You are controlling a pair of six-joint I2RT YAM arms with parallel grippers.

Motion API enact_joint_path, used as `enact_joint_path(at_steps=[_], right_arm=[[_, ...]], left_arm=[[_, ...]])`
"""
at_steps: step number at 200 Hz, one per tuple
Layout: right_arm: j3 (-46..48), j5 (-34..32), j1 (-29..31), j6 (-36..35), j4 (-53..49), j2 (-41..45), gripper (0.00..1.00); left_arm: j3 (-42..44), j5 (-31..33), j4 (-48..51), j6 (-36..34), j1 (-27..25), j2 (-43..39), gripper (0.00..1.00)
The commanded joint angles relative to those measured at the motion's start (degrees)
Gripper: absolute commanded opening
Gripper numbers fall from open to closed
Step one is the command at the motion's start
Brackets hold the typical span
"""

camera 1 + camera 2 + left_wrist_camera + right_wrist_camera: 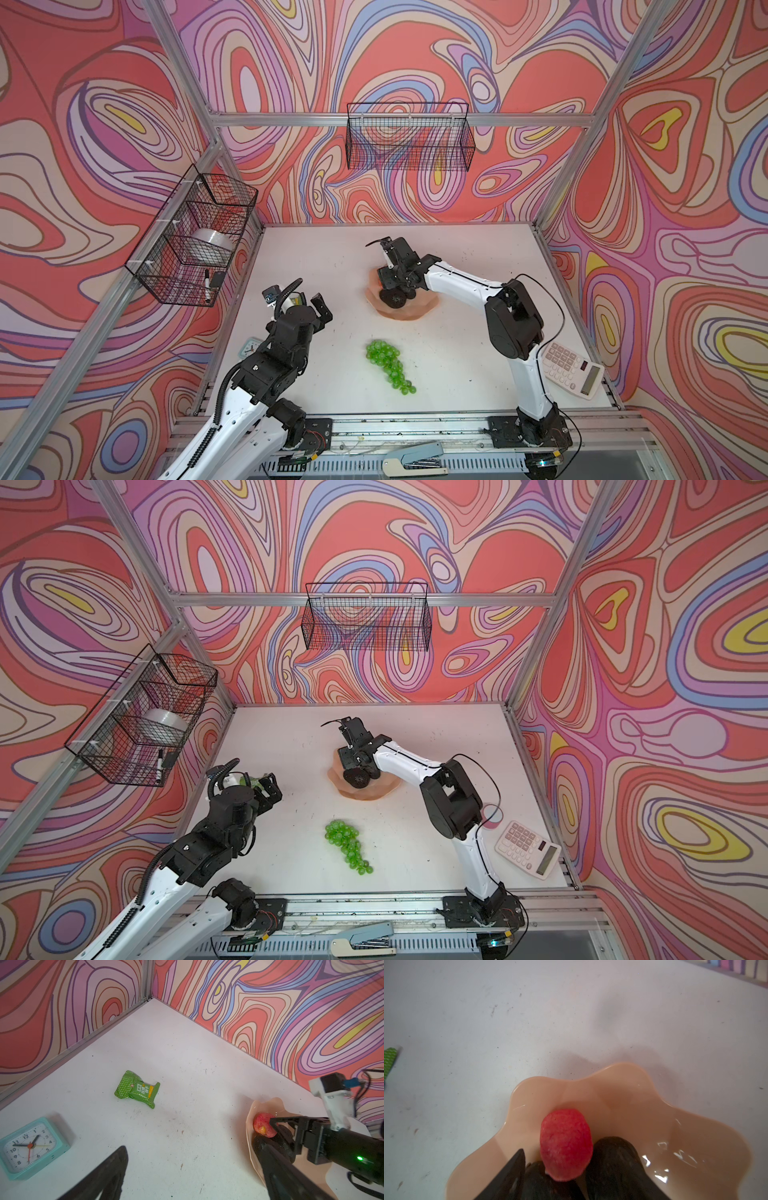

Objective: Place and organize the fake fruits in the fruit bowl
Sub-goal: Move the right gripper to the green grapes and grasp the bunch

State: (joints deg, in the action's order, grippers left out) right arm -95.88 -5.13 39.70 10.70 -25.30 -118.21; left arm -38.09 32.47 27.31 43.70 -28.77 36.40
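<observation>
The peach-pink fruit bowl [417,311] [376,792] [633,1095] stands mid-table. A red apple [565,1145] [262,1127] rests in it, against two dark avocados [616,1167] [539,1185]. My right gripper [388,286] reaches down into the bowl and is open. One of its fingers [510,1174] stands clear of the apple; the other is hidden. The green grapes [388,365] [347,845] lie on the table in front of the bowl. My left gripper [193,1178] [309,305] hovers wide open and empty at the table's left side.
A green packet [137,1089] and a teal clock [29,1147] lie near the left wall. A calculator [571,370] sits at the right edge and a stapler [415,457] on the front rail. Black wire baskets [195,237] [409,137] hang on the walls.
</observation>
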Motion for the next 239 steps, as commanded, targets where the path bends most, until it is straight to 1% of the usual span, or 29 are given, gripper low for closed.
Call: enact_joint_path(at_steps=[1, 31, 41, 51, 57, 80, 98, 112, 131, 154, 207, 239], right_arm=[[7.49, 3.26, -0.23, 0.53, 6.19, 11.86, 0.73], [28.17, 9.76, 0.68, 4.57, 17.63, 26.7, 0.74], [33.65, 9.46, 2.42, 4.31, 20.28, 30.46, 0.74], [38.76, 6.9, 5.48, 3.57, 23.11, 33.88, 0.75], [41.69, 6.09, 7.13, 3.49, 24.68, 35.41, 0.76], [51.38, 6.47, 12.31, 5.06, 32.67, 39.29, 0.77], [56.65, 6.74, 16.23, 4.5, 39.04, 39.85, 0.8], [58.15, 6.9, 17.9, 4.18, 41.53, 38.31, 0.84], [58.85, 7.25, 18.53, 4.79, 43.91, 35.7, 0.86], [58.45, 9.48, 18.83, 4.6, 46.25, 32.58, 0.88], [56.22, 11.0, 19.53, 4.7, 50.63, 24.23, 0.89], [53.94, 11.92, 19.53, 4.46, 49.71, 21.08, 0.88]], left_arm=[[0.99, 1.25, -1.2, -0.36, 0.4, -0.15, 1.0], [1.29, 0.97, -2.78, -1.38, 0.45, 0.14, 1.0], [1.21, 0.8, -3.12, -1.75, 0.47, 0.33, 1.0], [1.12, 0.78, -3.3, -2.07, 0.43, 0.53, 1.0], [1.06, 0.82, -3.49, -2.13, 0.46, 0.67, 1.0], [1.02, 0.0, -4.24, -2.13, 0.52, 1.47, 1.0], [0.73, -0.75, -4.09, -2.04, 0.55, 2.06, 1.0], [0.81, -0.97, -3.86, -1.63, 0.56, 2.15, 1.0], [0.94, -1.07, -3.58, -1.34, 0.56, 1.72, 1.0], [1.25, -0.96, -2.99, -0.84, 0.55, 0.8, 1.0], [1.97, -0.83, -2.36, -0.26, 0.56, -0.36, 1.0], [1.72, -0.59, -1.76, -0.72, 0.52, -0.72, 1.0]])
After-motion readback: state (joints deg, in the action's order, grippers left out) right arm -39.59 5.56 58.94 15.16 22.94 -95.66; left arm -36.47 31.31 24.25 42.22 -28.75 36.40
